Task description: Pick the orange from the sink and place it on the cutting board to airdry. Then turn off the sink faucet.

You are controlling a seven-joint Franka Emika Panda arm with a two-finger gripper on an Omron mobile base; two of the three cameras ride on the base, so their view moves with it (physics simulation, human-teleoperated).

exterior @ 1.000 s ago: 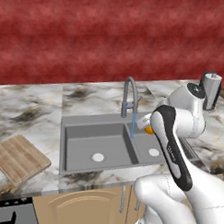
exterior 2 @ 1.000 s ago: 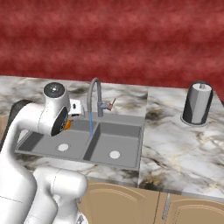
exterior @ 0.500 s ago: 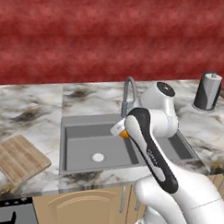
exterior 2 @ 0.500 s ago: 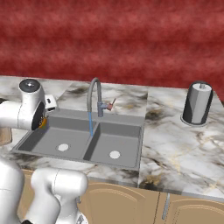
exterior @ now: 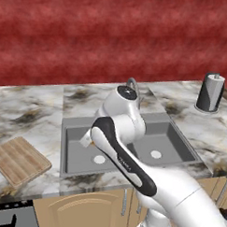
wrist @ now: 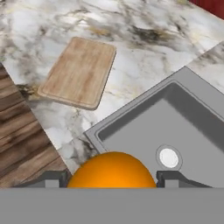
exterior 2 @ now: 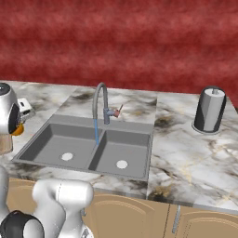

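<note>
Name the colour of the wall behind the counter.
Mottled dark red wall, clearest in the right base view.

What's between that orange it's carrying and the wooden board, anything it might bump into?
Nothing visible. In the hand view the orange sits between the gripper's fingertips, above the sink's left corner. From there to the cutting board lies only bare marble counter, and the board's top is bare too.

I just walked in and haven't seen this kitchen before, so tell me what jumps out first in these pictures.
The orange sits gripped in the claw at the bottom of the hand view, above the sink corner. Beyond it the cutting board lies bare on the marble counter. In the right base view, a blue stream runs from the sink faucet into the basin.
</note>
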